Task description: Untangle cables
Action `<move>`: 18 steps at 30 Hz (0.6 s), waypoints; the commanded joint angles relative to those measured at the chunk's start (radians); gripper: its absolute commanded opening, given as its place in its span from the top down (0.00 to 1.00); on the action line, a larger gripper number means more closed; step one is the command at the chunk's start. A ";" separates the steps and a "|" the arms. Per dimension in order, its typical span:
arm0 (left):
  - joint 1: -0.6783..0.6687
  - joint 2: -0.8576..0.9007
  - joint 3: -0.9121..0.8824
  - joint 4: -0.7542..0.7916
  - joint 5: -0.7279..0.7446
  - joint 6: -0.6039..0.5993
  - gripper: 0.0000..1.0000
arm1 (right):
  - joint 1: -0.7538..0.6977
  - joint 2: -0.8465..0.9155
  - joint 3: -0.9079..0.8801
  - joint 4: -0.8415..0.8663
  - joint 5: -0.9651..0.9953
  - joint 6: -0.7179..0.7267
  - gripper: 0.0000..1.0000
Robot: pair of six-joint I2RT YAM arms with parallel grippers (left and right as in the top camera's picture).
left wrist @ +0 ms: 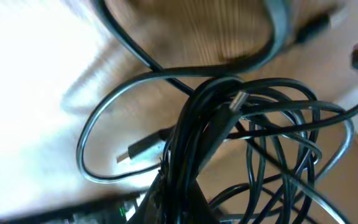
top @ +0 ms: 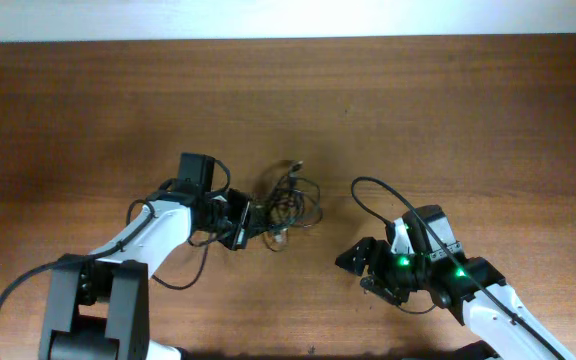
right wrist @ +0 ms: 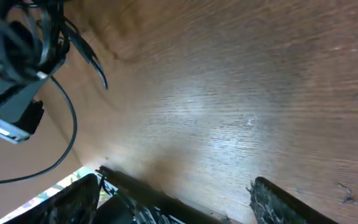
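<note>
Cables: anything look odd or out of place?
Only the tangle itself: the cables sit in one knotted bunch, loops crossing, with strands pinched in the shut left gripper. The right gripper is open and apart from them. No damage visible.

Counter [top: 448,110]: brown wood-grain surface filling nearly the whole overhead view. Pale strip [top: 268,18] runs along its far edge. Strong white glare [left wrist: 23,93] on the wood, left wrist view.
</note>
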 commanded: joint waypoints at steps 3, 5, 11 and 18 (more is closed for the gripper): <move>0.006 -0.019 -0.006 0.000 0.353 -0.031 1.00 | 0.012 0.001 0.007 0.156 -0.050 -0.028 0.21; 0.006 -0.019 -0.006 0.003 0.389 -0.031 1.00 | 0.025 0.016 0.007 0.275 -0.042 -0.028 0.21; 0.006 -0.019 -0.006 0.003 0.494 -0.023 1.00 | 0.072 0.193 0.007 0.568 0.036 -0.028 0.21; 0.005 -0.019 -0.006 0.003 0.532 -0.018 1.00 | 0.126 0.392 0.011 0.938 0.106 -0.016 0.32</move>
